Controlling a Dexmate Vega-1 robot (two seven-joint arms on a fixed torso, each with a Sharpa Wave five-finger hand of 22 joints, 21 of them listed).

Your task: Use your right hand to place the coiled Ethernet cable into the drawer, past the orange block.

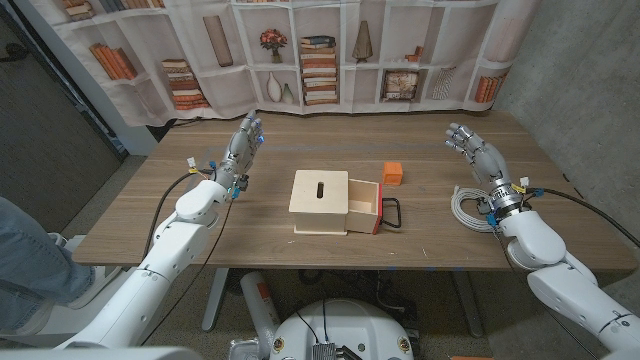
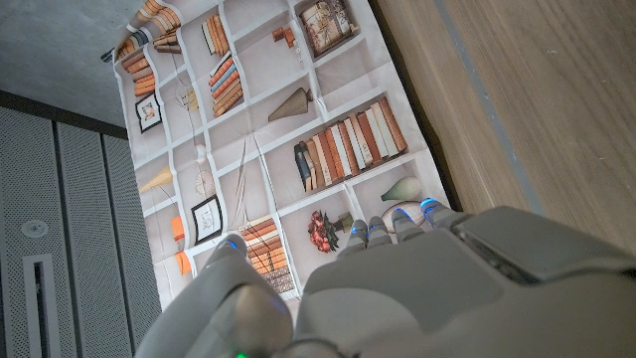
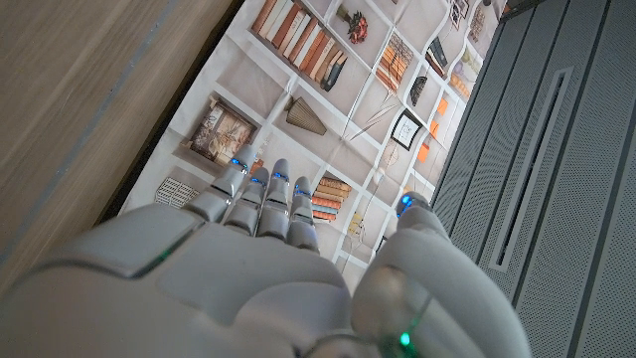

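A coiled white Ethernet cable [image 1: 466,208] lies on the table near its right front, partly hidden behind my right wrist. My right hand [image 1: 472,150] is raised above the table behind the cable, fingers spread, holding nothing; its back [image 3: 248,268] fills the lower part of the right wrist view. A light wooden box [image 1: 320,201] stands mid-table with its drawer [image 1: 365,207] pulled out to the right, red-fronted with a black handle. The orange block [image 1: 392,173] sits just behind the drawer. My left hand [image 1: 243,139] is raised at the left, fingers apart and empty, and its back [image 2: 417,278] shows in the left wrist view.
A printed bookshelf curtain [image 1: 330,50] hangs behind the table's far edge. A person's leg in jeans [image 1: 30,260] is at the left edge of the head view. Bare wood [image 1: 430,250] lies between the drawer and the cable.
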